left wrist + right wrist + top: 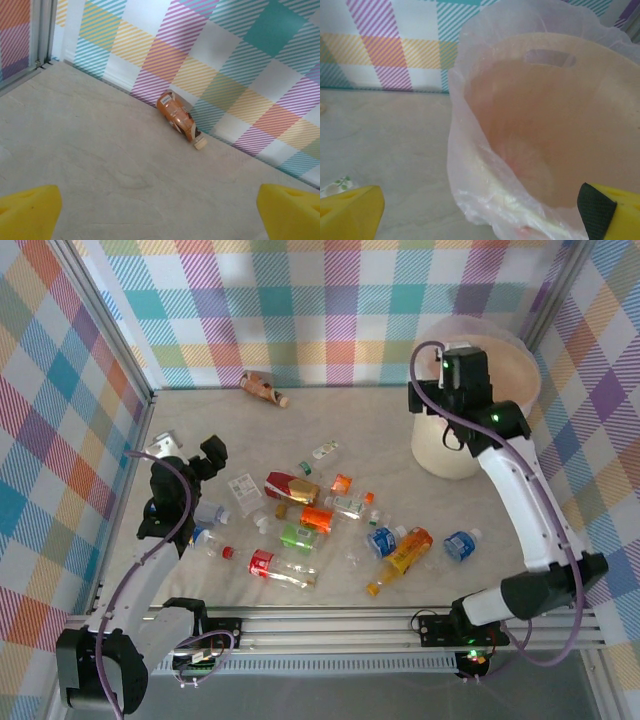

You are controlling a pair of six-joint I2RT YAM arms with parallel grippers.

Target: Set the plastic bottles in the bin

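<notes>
Small crushed clear plastic bottles [320, 525] lie mid-tabletop [200, 415]; 1 orange-brown bottle [177, 117] rests against the far checked wall [330, 310]. The bottles are judged light, springy and slick, so grip across the body. The round cream-pink translucent bin [445, 455] stands far right. Left tool [190, 452] and right tool [462, 360] are wide open and empty.

table [360, 420]: pale marbled top | walls [330, 300]: pastel plaid, three sides | rail [350, 625]: metal, along near edge
</notes>
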